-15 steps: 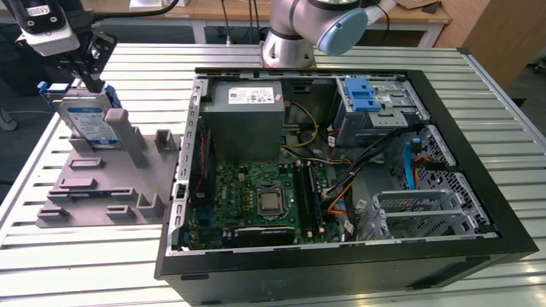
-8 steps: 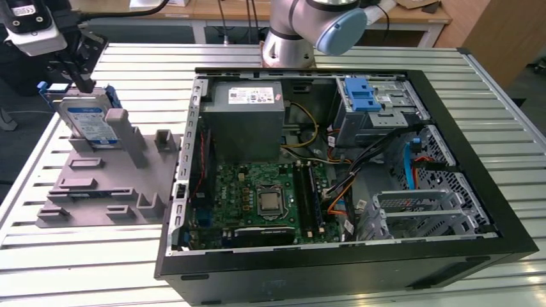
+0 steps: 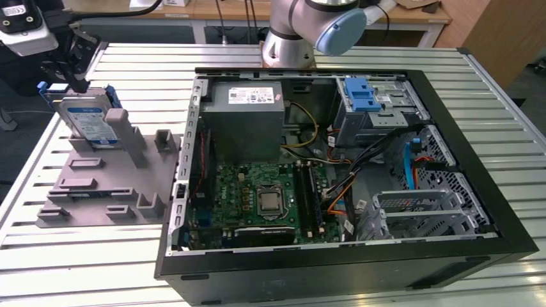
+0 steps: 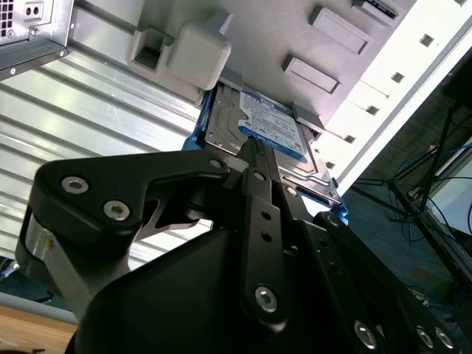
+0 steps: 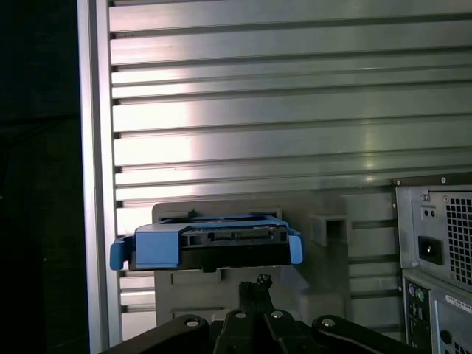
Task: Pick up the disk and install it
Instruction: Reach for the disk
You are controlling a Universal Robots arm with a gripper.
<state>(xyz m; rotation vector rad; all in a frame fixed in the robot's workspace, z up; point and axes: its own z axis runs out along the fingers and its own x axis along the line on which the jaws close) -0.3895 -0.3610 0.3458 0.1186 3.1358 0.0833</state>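
The disk [image 3: 91,121] stands on edge in a grey slotted holder [image 3: 111,176] on the table, at the exterior view's left. It is a silver drive with a white-and-blue label and a blue carrier bracket. My gripper [image 3: 78,82] hangs just above the disk's top edge. The first wrist view shows the disk [image 5: 210,245] end-on, with my gripper [image 5: 258,282] shut, its tips together just short of the disk. In the second wrist view the black fingers [image 4: 254,158] reach the edge of the disk [image 4: 274,125]. Nothing is between them.
An open black computer case [image 3: 490,185] lies to the exterior view's right of the holder. Inside are a grey power supply [image 3: 247,109], a green motherboard [image 3: 260,198], a blue-latched drive cage [image 3: 367,99] and a silver cage [image 3: 422,211]. The arm's base [image 3: 286,38] stands behind the case.
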